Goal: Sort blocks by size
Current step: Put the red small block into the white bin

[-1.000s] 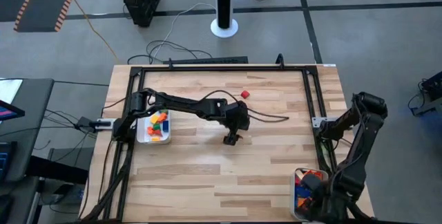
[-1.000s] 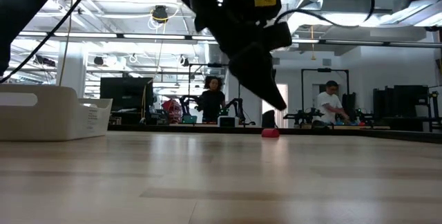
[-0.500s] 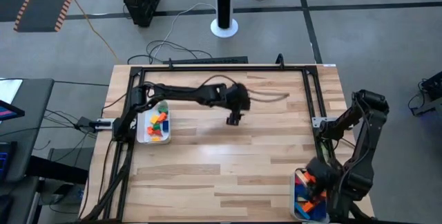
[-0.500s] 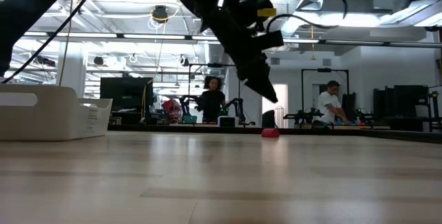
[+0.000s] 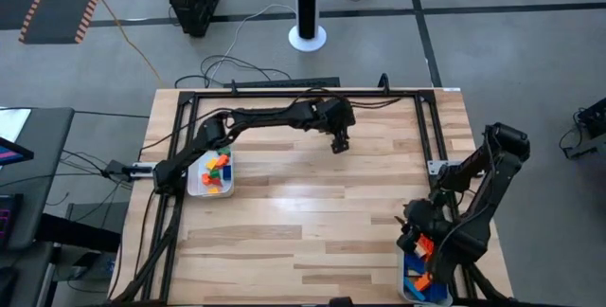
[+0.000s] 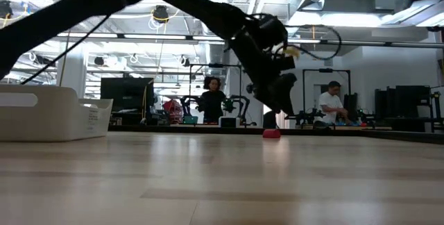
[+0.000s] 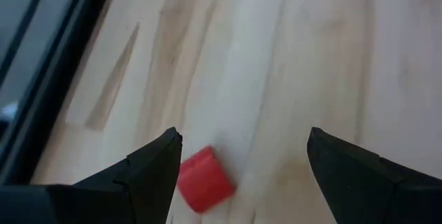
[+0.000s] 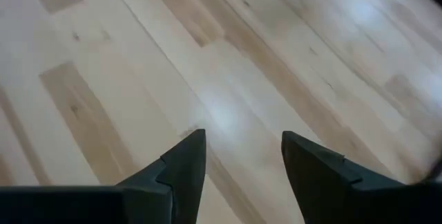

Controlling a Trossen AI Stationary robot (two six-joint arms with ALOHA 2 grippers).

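Note:
One red block (image 7: 202,180) lies on the bare wood near the table's far edge; it also shows in the low view (image 6: 271,132). My left gripper (image 7: 243,135) is open and hangs just above it (image 5: 339,143), with the block between the fingers and close to one of them, untouched. My right gripper (image 8: 243,135) is open and empty over the near right of the table (image 5: 409,222), beside the right tray (image 5: 407,288). Other blocks, orange, green, red and blue, lie in the two white trays.
The left tray (image 5: 193,178) of mixed blocks stands at the table's left edge, and shows as a white box in the low view (image 6: 48,114). A black frame (image 5: 303,92) runs round the table's far and side edges. People stand in the room beyond the table.
My left gripper has swung from the table's middle toward the far edge and now hangs over the red block. My right gripper has swung away from above the right tray and moved toward the table's left and far side. The red block has stayed put.

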